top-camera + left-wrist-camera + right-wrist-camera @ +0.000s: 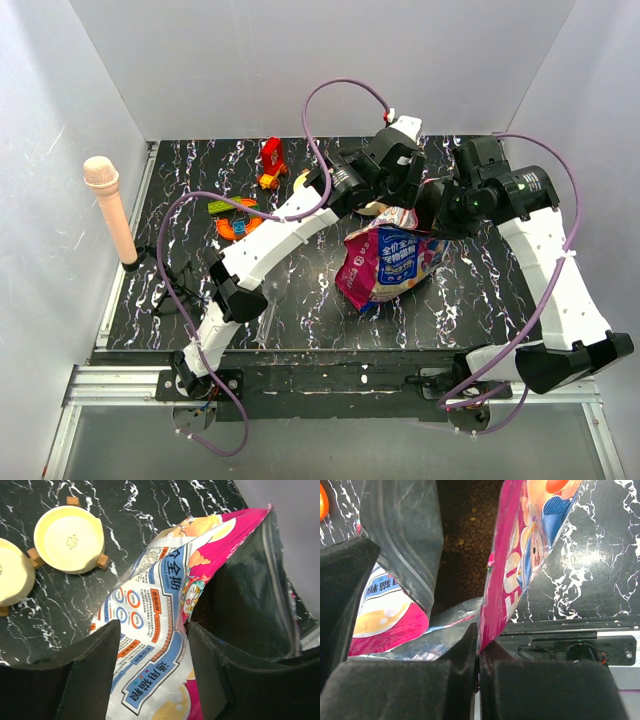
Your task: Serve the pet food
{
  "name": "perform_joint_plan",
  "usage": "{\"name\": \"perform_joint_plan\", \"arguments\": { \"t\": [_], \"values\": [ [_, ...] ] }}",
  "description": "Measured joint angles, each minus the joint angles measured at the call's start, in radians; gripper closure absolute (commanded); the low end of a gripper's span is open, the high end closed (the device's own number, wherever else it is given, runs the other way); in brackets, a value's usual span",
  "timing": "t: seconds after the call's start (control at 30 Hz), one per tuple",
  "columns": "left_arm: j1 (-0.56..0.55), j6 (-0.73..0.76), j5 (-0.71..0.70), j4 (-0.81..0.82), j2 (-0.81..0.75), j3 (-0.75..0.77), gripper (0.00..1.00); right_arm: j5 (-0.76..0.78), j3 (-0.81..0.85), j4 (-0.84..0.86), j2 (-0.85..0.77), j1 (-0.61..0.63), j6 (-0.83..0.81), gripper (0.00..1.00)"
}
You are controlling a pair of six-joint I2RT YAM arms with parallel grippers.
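Beside bag [385,262]: two cream bowls [70,539]; left pincer [152,627] apart, right pincer [479,636] clamped on bag rim.

My gripper [478,642] squeezed tight on pink edge of bag [520,580]. Fingers [420,690] pressed together, bag edge pinched between. Bag mouth wide open above. Pet food [462,540] inside: little brown bits, dark down there. Left bag wall grey, shiny, bent. Right wall pink with cartoon picture. Black table [600,555] with white streaks beside bag. Orange thing [322,500] in top left corner, can't tell what.
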Motion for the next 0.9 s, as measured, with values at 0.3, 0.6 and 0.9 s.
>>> {"name": "perform_joint_plan", "arguments": {
  "t": [0.3, 0.6, 0.9],
  "values": [
    [0.0, -0.102, 0.082, -0.02, 0.0, 0.012, 0.02, -0.018, 0.014, -0.016, 0.011, 0.002, -0.022, 0.99],
    [-0.045, -0.175, 0.041, -0.104, 0.053, 0.016, 0.41, -0.022, 0.013, -0.019, 0.002, 0.002, -0.021, 0.99],
    [-0.034, -0.156, -0.054, -0.153, 0.098, 0.092, 1.0, 0.057, -0.022, -0.036, -0.044, 0.0, -0.068, 0.99]
  ]
}}
